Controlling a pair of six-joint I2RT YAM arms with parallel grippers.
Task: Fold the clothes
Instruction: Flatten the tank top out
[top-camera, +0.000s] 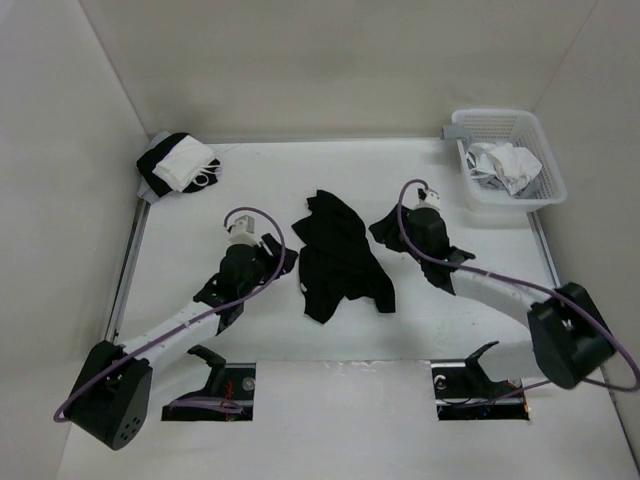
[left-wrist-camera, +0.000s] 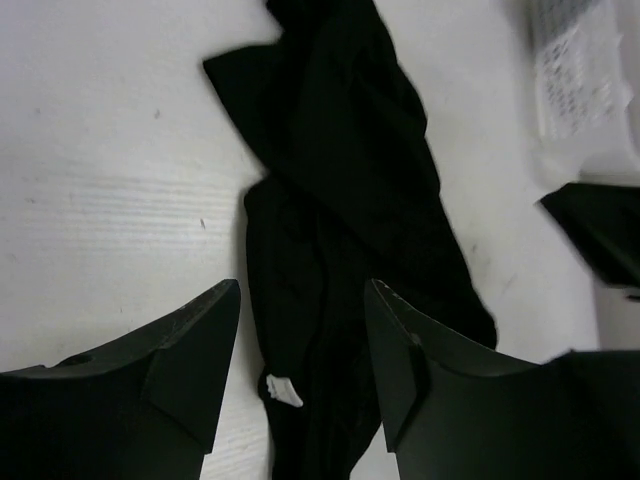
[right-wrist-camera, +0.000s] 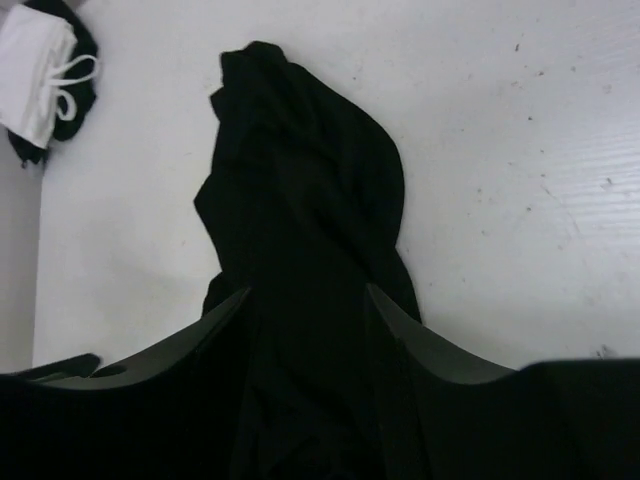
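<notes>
Between the two arms, in the middle of the top view, the black top (top-camera: 338, 255) lies crumpled on the white desk (top-camera: 250, 170). It is not spread flat but makes one long, narrow heap, and its long axis runs from the upper middle of the frame down to the lower middle, a little slanted. A small white label (top-camera: 303, 288) shows at the lower left edge of the heap, so the neck is probably at that end.

The left tool (top-camera: 285, 262) stands just beside the left edge of the heap, near the label. In the left wrist view its fingers are wide apart and hold nothing; the black top (left-wrist-camera: 350, 200) lies on the desk beyond the gap. The right tool (top-camera: 380, 235) is at the upper right edge of the heap. In the right wrist view its fingers are only partly open and the black top (right-wrist-camera: 300, 200) fills the space between them; the jaws do not pinch it, but I cannot tell if it touches them.

Both tools seem about equally near, one on each long side. I judge that each arm should take the edge on its own side and pull the heap flat across this axis before any fold.
</notes>
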